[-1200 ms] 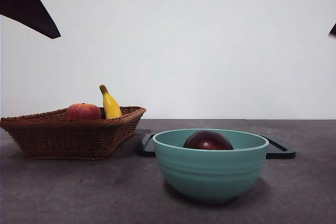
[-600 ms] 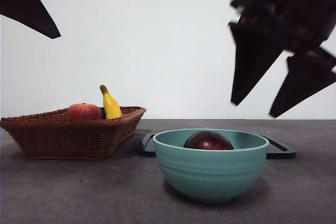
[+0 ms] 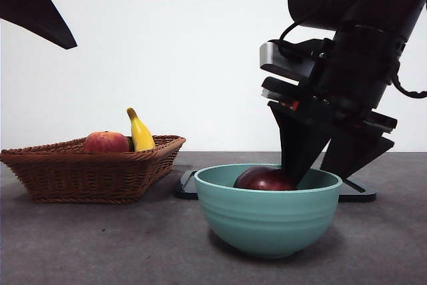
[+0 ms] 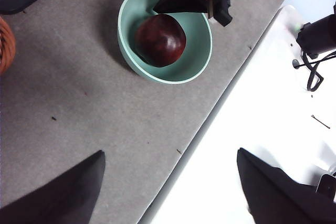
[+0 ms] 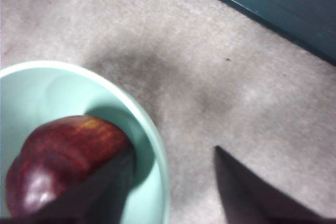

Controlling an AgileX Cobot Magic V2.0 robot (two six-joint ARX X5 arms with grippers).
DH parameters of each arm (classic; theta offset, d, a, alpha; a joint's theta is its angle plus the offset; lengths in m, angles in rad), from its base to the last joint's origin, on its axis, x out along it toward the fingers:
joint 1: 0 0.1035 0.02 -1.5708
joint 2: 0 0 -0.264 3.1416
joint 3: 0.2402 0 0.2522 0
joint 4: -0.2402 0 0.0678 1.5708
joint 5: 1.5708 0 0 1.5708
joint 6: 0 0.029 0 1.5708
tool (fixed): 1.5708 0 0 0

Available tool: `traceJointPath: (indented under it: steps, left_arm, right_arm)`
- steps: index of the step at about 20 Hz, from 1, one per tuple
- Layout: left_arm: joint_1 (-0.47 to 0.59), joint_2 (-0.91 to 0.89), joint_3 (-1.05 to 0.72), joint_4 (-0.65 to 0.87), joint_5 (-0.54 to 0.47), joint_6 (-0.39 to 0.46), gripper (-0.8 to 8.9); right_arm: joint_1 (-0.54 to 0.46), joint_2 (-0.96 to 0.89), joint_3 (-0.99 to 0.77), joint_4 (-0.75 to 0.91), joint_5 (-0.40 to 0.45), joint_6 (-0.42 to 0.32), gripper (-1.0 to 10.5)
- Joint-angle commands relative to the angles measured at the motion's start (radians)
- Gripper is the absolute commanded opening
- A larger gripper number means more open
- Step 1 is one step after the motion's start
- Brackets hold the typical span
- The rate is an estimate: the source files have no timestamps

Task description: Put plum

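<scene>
The dark maroon plum [image 3: 263, 179] lies in a teal bowl [image 3: 267, 221] at the table's front middle. My right gripper [image 3: 312, 173] has come down over the bowl's right side and is closing. One jaw dips inside the bowl right beside the plum [image 5: 63, 161], the other hangs outside, with the bowl's rim [image 5: 157, 150] between them. My right gripper [image 5: 173, 182] holds nothing. My left gripper [image 4: 169, 153] hangs open and empty, high above the table's edge, looking down on the plum [image 4: 160, 40] and bowl [image 4: 197, 64].
A wicker basket [image 3: 87, 175] at the left holds a red-orange fruit [image 3: 105, 143] and a banana [image 3: 140, 133]. A dark flat tray [image 3: 357, 193] lies behind the bowl. The table's edge [image 4: 210, 124] runs near the bowl.
The right arm has come down from the top right corner to the bowl, its jaws now straddling the bowl's rim beside the plum. The plum and left arm have not moved.
</scene>
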Motion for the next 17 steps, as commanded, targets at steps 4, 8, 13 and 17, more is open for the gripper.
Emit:
traceJointPath:
  steps: [4,8,13,17]
  left_arm:
    - [-0.005,0.006,0.011,0.004,0.007,0.016,4.04]
    - [-0.005,0.006,0.011,0.004,0.007,0.016,4.04]
    - [-0.005,0.006,0.011,0.005,0.008,0.016,4.04]
    - [-0.005,0.006,0.011,0.005,0.007,0.016,4.04]
  right_arm:
    - [0.011,0.019,0.006,0.016,0.006,0.003,0.1]
    - [0.011,0.017,0.007,0.024,-0.005,0.003,0.1]
    - [0.009,-0.003,0.051,0.020,-0.004,0.004,0.1]
    - [-0.024,-0.003,0.140,0.006,0.003,0.003,0.1]
